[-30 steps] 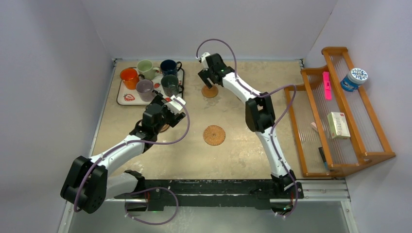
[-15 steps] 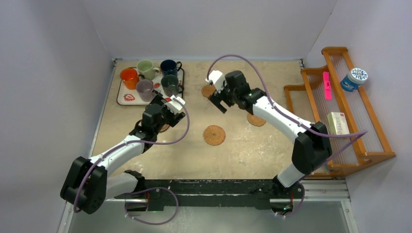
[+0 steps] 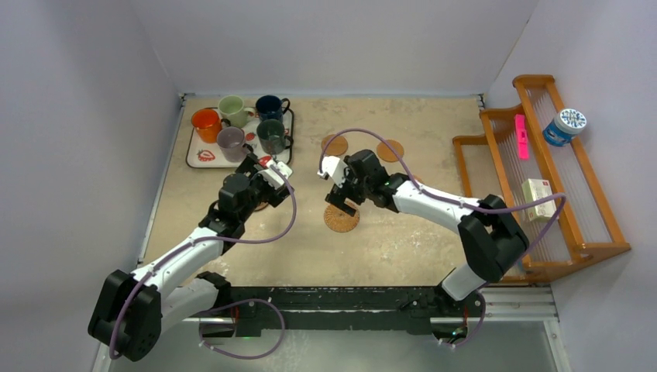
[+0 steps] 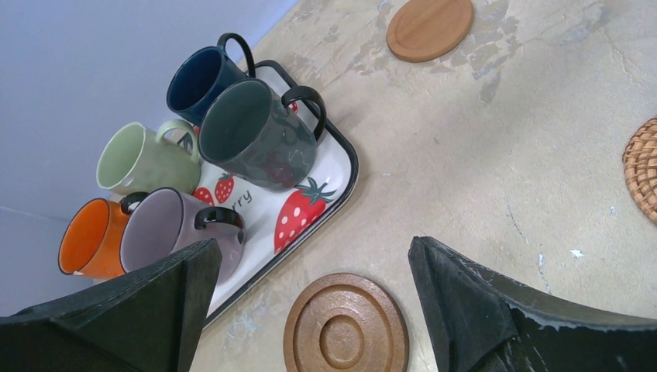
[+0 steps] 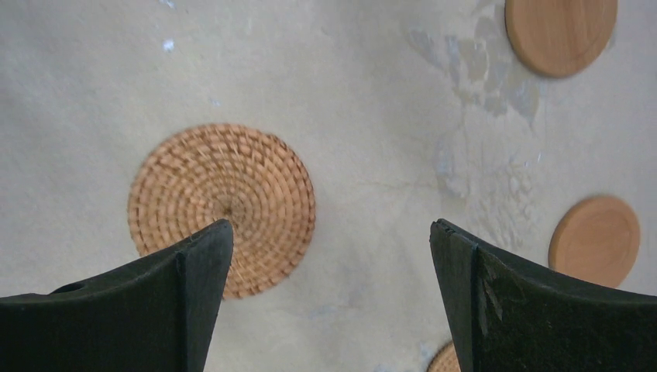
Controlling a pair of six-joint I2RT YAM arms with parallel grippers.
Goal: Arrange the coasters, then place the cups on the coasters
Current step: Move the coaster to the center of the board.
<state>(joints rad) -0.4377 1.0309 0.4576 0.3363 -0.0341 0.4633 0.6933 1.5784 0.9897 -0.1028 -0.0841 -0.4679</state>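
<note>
We logged both grippers wide apart, nothing held. The left gripper (image 4: pixel 310 254) hung above the ringed coaster (image 4: pixel 345 333), which lay on the table (image 3: pixel 434 116) just off the near edge of the strawberry tray (image 3: pixel 203 157). The right gripper (image 5: pixel 331 229) hung over mid-table, one finger overlapping the woven coaster (image 5: pixel 222 208) in its wrist view; we couldn't tell if they touched. A plain coaster (image 3: pixel 335 145) and a second plain coaster (image 3: pixel 390 150) lay nearer the far edge, apart from each other. A second woven coaster (image 5: pixel 443 358) showed only as a sliver. The tray sat at the table's far left corner with all five cups on it: orange cup (image 3: pixel 206 124), pale green cup (image 3: pixel 232 110), navy cup (image 3: pixel 270 107), mauve cup (image 3: pixel 231 142), dark green cup (image 3: pixel 271 135).
</note>
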